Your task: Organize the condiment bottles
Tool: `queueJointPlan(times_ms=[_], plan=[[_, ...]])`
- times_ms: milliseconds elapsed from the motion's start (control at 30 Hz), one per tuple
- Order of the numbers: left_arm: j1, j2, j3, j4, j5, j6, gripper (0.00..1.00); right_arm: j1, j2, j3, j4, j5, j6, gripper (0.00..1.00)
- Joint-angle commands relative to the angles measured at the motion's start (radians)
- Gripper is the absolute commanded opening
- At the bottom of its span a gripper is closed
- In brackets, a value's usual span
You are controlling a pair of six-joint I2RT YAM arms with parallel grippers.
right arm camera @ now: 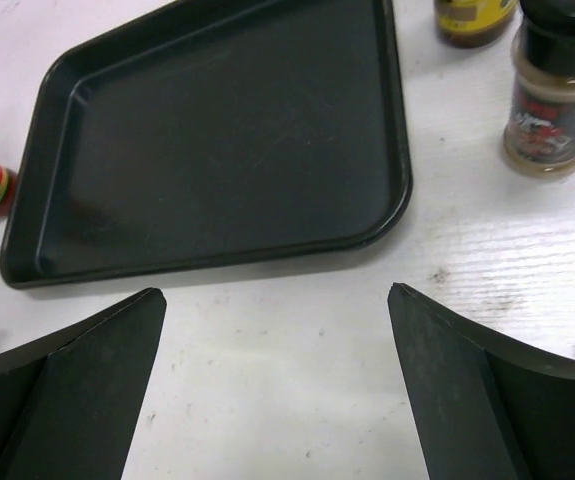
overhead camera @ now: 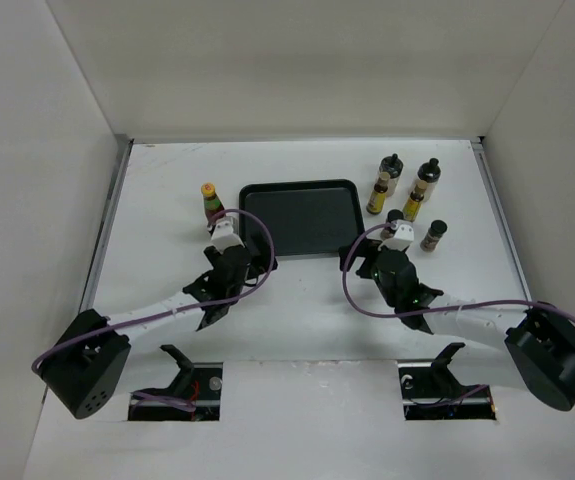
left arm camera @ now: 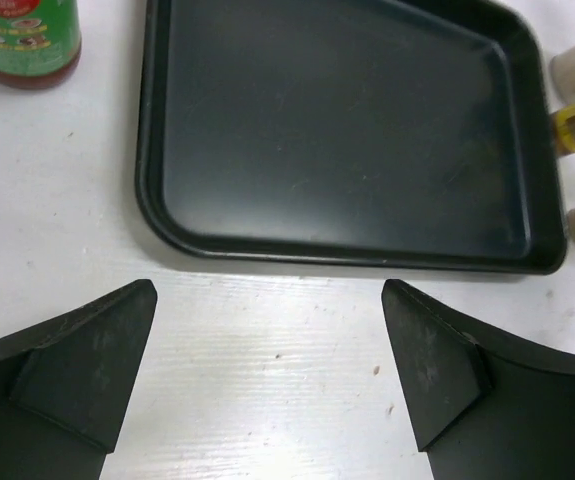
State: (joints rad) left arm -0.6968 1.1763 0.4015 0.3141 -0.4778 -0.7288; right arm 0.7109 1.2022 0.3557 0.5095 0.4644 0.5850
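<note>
The condiment bottles are all found standing on the table (overhead camera: 297,330), none in the black tray (overhead camera: 302,215); the taller red bottle (overhead camera: 210,205) is set just beside the tray's left edge, while the other small bottles (overhead camera: 422,188) are grouped off its right side, one black-capped brown jar (right arm camera: 554,110) being nearest the right arm; the tray itself is seen bare. The left gripper (left arm camera: 267,375) and the right gripper (right arm camera: 277,385) are held low before the tray's near rim, jaws spread wide and nothing gripped. The sorting is judged not yet begun; a first pick is called for: each gripper is best turned outward to its nearest bottle, jaws closed about the body, the bottle kept upright.
</note>
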Motion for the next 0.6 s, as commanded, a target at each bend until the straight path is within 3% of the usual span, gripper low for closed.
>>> queueJointPlan(times_ms=[0,333,567], plan=[[-0.026,-0.030,0.080,-0.087,-0.082,0.008,1.00,-0.006,-0.029,0.000,0.044,-0.050,0.062,1.00],[-0.068,-0.064,0.189,-0.149,-0.168,0.083,1.00,0.003,-0.009,0.058,-0.029,-0.059,0.064,1.00],[-0.069,-0.277,0.033,0.069,-0.223,0.124,1.00,0.034,0.016,0.089,-0.023,-0.112,0.038,1.00]])
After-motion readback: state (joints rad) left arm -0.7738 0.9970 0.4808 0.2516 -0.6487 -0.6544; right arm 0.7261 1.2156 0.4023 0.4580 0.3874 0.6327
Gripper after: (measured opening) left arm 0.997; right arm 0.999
